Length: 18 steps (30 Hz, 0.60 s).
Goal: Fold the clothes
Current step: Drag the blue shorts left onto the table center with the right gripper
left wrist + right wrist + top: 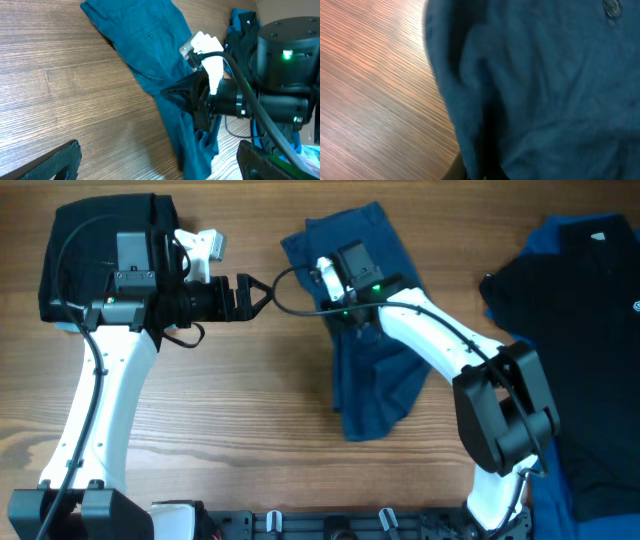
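Navy shorts (375, 395) lie lengthwise far-to-near, waistband seemingly at far end.

- Left arm (100, 395): white link shells, black joints, a black cable running along it.
- Right arm (430, 330): white curved link, bulky rounded black elbow housing, black wrist cylinder with small screws and a green light (286, 55).
- Left gripper (265, 293): black fingers, with a white camera block (203, 248) beside it.

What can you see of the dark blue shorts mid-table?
The dark blue shorts look like soft woven fabric, with a buttoned pocket showing. They lie rumpled on the wooden table, flat at the pocket end, bunched at the other. The right end effector is shut on a fold near the middle.
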Available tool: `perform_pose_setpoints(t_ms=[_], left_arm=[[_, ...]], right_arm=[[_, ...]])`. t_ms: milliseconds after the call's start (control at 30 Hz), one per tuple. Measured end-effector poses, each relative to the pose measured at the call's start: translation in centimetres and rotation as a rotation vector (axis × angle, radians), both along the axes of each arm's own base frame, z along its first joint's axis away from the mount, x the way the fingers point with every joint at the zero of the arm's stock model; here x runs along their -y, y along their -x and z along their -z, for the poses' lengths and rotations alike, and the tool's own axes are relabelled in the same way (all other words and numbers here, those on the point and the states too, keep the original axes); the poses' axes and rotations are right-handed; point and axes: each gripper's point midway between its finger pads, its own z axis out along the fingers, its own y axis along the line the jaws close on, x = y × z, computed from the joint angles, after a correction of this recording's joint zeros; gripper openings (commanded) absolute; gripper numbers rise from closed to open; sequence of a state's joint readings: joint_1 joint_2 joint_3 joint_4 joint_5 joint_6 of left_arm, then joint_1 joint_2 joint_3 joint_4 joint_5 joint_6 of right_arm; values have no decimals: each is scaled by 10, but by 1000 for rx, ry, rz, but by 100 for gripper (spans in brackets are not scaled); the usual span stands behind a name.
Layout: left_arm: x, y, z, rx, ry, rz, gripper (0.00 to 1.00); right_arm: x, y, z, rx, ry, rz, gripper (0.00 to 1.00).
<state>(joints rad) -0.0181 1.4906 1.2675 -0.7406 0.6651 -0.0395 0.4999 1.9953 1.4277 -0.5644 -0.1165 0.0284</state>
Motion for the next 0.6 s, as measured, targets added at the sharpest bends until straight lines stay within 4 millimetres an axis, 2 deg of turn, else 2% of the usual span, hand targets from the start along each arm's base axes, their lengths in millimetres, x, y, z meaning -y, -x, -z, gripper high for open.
perform_pose_setpoints(t_ms=[133, 267, 400, 500, 567, 600], left_arm=[[0, 0, 0, 0, 0, 0, 100], [0, 0, 0, 0, 0, 0, 100], [0, 0, 0, 1, 0, 0, 100], [0, 0, 0, 0, 0, 0, 100], [0, 0, 0, 0, 0, 0, 100], [0, 0, 0, 0, 0, 0, 100]], right_arm=[[24, 7, 7, -59, 40, -32, 4], [36, 29, 14, -143, 66, -137, 4], [51, 66, 30, -273, 120, -200, 4], [67, 102, 42, -406, 167, -208, 5], [75, 120, 43, -478, 191, -208, 4], [76, 122, 42, -490, 195, -207, 4]])
